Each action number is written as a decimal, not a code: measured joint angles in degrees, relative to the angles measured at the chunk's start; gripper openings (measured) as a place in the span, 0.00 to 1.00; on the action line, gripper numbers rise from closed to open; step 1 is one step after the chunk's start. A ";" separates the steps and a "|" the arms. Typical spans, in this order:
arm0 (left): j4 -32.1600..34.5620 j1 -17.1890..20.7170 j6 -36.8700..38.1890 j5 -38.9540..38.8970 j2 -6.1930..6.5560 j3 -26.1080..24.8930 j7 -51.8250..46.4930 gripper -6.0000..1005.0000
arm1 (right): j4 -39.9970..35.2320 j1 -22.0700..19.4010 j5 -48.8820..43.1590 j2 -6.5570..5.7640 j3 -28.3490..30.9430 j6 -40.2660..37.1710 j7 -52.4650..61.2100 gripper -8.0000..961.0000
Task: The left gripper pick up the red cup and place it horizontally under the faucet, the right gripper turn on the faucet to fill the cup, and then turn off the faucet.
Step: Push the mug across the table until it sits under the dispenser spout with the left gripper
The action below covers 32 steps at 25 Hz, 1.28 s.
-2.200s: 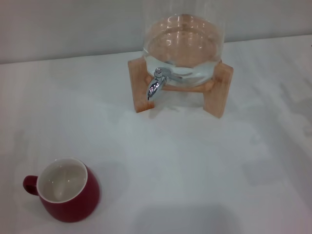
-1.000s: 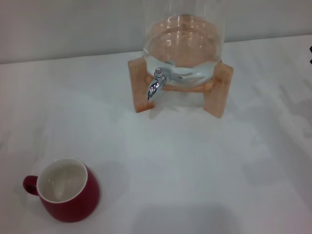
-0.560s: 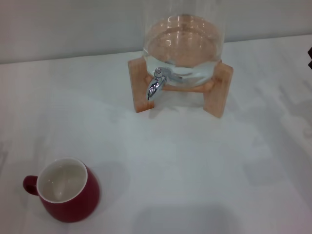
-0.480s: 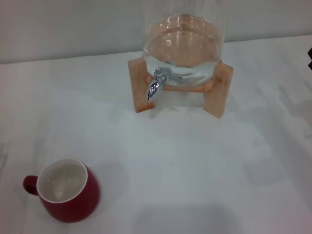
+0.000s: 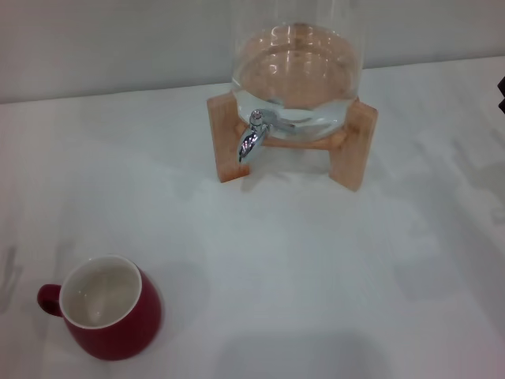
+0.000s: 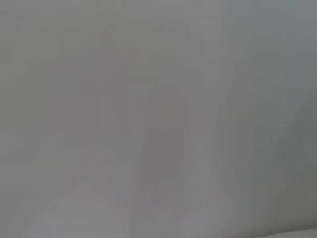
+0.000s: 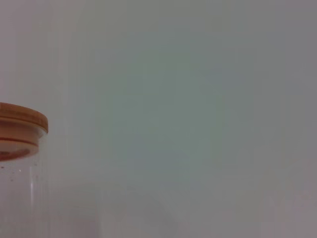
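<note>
On the white tabletop (image 5: 316, 268), seen from the head camera, the red cup (image 5: 102, 306) is set upright near the front left edge, its white inside facing up and its small loop handle turned away from the dispenser. Well apart from it, toward the back, a clear glass dispenser (image 5: 296, 75) is carried on a wooden stand (image 5: 351, 150), and the chrome faucet (image 5: 252, 138) is seen at the dispenser's front with its spout pointing down toward bare tabletop. The cup is nowhere near the faucet. A sliver of the right hand (image 5: 502, 91) is caught at the right edge, level with the dispenser; how far it is opened cannot be told. The left hand is not shown. In the right wrist view, the dispenser's wooden lid (image 7: 22, 124) is visible atop its glass wall.
</note>
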 joint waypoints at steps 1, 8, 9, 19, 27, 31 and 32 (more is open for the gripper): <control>0.00 0.05 0.02 0.00 -0.03 0.00 0.00 0.88 | 0.00 0.03 0.00 0.00 0.00 0.00 0.00 0.83; -0.09 1.05 0.07 0.24 -0.09 1.41 0.00 0.88 | -0.01 0.07 0.00 0.00 0.03 0.13 -0.15 0.82; -0.06 1.16 0.09 0.17 -0.08 1.97 0.00 0.88 | -0.01 0.07 0.00 0.00 0.03 0.14 -0.15 0.82; -0.07 2.12 0.10 -0.07 -0.02 4.42 -0.41 0.88 | -0.01 0.16 0.01 0.00 0.13 0.17 -0.08 0.82; -0.02 3.22 0.10 0.03 -0.08 5.59 -0.62 0.88 | -0.01 0.26 0.18 0.00 0.33 0.17 -0.37 0.83; 0.01 3.69 0.10 -0.09 -0.09 6.23 -0.61 0.88 | -0.01 0.32 0.21 0.00 0.35 0.17 -0.41 0.83; 0.01 3.82 0.09 -0.08 -0.08 6.48 -0.61 0.88 | -0.01 0.32 0.21 0.00 0.35 0.17 -0.42 0.83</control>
